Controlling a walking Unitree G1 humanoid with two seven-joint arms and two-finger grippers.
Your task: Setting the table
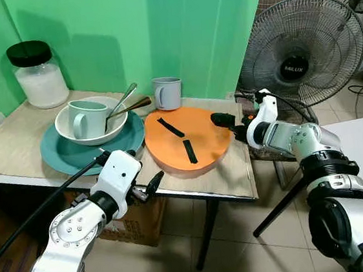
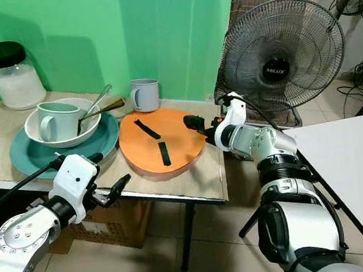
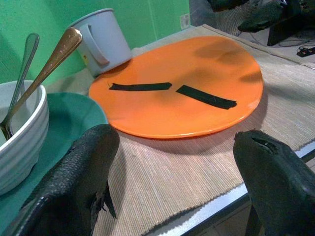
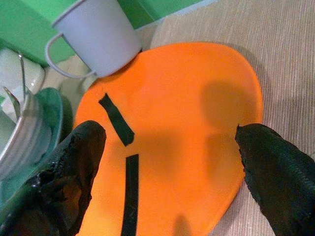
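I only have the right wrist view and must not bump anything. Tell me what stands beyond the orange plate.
Observer: Past the orange plate stands a grey mug; to the plate's left, a white bowl sits on a teal plate, with a pale green mug inside the bowl.
Operator: Report the other arm.
Observer: The left gripper hangs at the table's near edge, fingers open, short of the orange plate.
Operator: Check behind my arm.
Observer: A standing fan is right behind the right gripper.
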